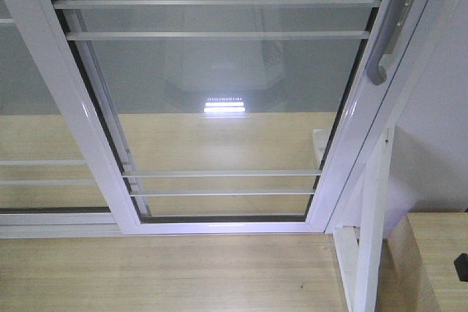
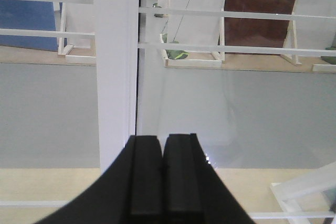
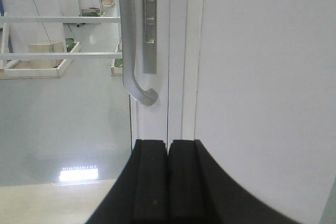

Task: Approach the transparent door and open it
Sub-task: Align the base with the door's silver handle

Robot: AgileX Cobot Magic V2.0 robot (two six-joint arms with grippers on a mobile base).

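**Exterior front-facing view: handled glass door dead ahead, both claws shut and empty**

On the front camera the transparent door fills most of my picture. It is a tall clear pane in a white frame, with thin white horizontal bars grouped near the top and another pair low down. Its curved grey-white pull handle sits on the right-hand side of the frame, at about 1 o'clock in that view. A second white-framed glass panel stands beside the door at 9 o'clock. Pale wooden floor runs up to the bottom rail at 6 o'clock, and a bright strip of light shows in the glass near the middle.

On the right wrist camera the pull handle hangs at 11 o'clock from my right claw, its lower end hooking sideways. A narrow grey lock plate with a small red dot lies just beside it. The right claw's two black fingers are pressed together with nothing between them. It points at the white frame below the handle and is clear of the handle itself. I cannot tell whether it touches the frame.

On the left wrist camera my left claw also has its fingers together and empty. It is aimed at the glass just to the right of a white upright stile at 11 o'clock, with bars crossing at 12 o'clock.
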